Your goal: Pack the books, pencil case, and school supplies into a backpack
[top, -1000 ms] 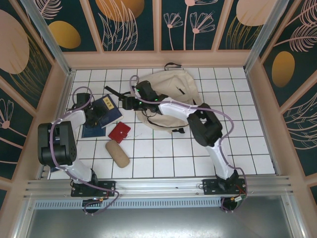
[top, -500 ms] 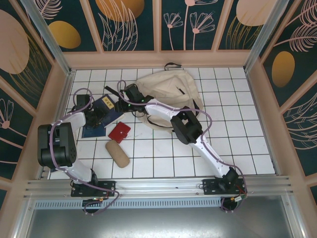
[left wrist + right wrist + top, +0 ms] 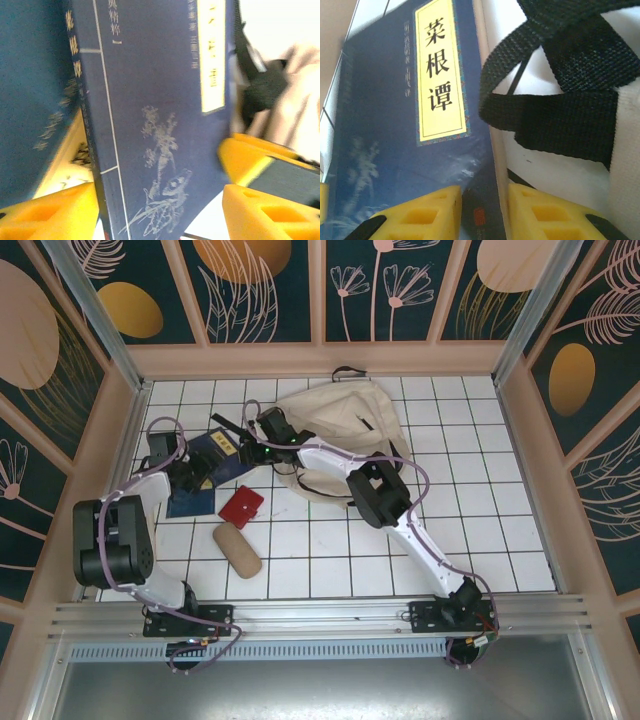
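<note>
Two navy books (image 3: 215, 468) lie overlapped left of the beige backpack (image 3: 345, 425). In the left wrist view the upper book (image 3: 150, 100) is tilted up, with the lower book's yellow label showing beneath it. It sits between the fingers of my left gripper (image 3: 160, 215), which is open, and bare table shows beside the right finger. My right gripper (image 3: 484, 215) straddles the same book's (image 3: 395, 150) page edge with a narrow gap, so it is mostly shut. The red school supplies (image 3: 241, 507) and the tan pencil case (image 3: 237, 550) lie nearer, untouched.
A black backpack strap (image 3: 560, 100) lies on the white tiles right beside the book's edge and my right fingers. The left wall of the enclosure (image 3: 110, 460) is close behind my left arm. Open tiles stretch across the right half of the table (image 3: 480, 530).
My right gripper has swung left from the backpack to the book's right edge and narrowed its jaws. My left gripper has shifted slightly up along the book and narrowed a little.
</note>
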You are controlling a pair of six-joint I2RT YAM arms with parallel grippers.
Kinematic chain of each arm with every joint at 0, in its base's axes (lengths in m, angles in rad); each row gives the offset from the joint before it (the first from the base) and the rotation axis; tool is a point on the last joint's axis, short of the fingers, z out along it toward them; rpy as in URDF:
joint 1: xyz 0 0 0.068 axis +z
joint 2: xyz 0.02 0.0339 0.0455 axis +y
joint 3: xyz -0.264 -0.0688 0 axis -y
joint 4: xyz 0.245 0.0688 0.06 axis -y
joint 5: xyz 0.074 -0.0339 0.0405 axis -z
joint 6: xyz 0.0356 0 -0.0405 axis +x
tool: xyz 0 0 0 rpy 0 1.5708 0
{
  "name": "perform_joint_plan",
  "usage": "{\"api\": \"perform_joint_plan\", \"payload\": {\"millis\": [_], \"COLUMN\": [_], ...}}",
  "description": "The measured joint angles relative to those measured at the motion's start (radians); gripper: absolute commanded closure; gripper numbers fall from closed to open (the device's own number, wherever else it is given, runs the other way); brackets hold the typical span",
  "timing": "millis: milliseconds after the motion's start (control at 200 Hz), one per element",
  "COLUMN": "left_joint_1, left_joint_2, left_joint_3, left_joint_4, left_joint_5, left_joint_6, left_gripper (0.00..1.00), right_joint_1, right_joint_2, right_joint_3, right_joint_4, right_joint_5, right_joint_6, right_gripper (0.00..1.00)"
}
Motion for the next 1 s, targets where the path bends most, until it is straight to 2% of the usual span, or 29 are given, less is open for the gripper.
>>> {"api": "perform_joint_plan", "payload": {"millis": [265, 475, 641, 736, 791, 861, 1001], "left_joint_1": [-0.006, -0.006, -0.007, -0.008, -0.008, -0.008, -0.008], "left_joint_2": [-0.045, 0.010, 0.009, -0.010, -0.032, -0.070, -0.179], "left_joint_3": [0.001, 0.008, 0.058, 0.078, 0.085, 0.089, 0.094], "left_joint_4": [0.076, 0.050, -0.019, -0.051, -0.072, -0.092, -0.102], "left_joint_5": [0.087, 0.078, 0.021, -0.013, -0.029, -0.037, -0.027], "left_joint_6": [-0.022, -0.034, -0.016, 0.003, 0.007, 0.015, 0.017], "left_gripper": [0.39, 0.67, 0.95, 0.99, 1.00, 1.00, 1.00], "right_joint_1": [0.004, 0.002, -0.009, -0.021, -0.032, -0.048, -0.095], "right_joint_2": [0.000, 0.000, -0.007, -0.049, -0.098, -0.191, -0.484], "right_joint_3": [-0.006, -0.009, -0.013, -0.050, -0.095, -0.186, -0.476], "right_joint_4": [0.001, 0.002, -0.001, -0.021, -0.029, -0.014, 0.105], "right_joint_5": [-0.067, -0.093, -0.121, -0.137, -0.145, -0.158, -0.188], "right_joint_6": [0.034, 0.037, 0.059, 0.069, 0.071, 0.080, 0.130], "right_gripper": [0.69, 0.66, 0.60, 0.56, 0.52, 0.41, 0.24]}}
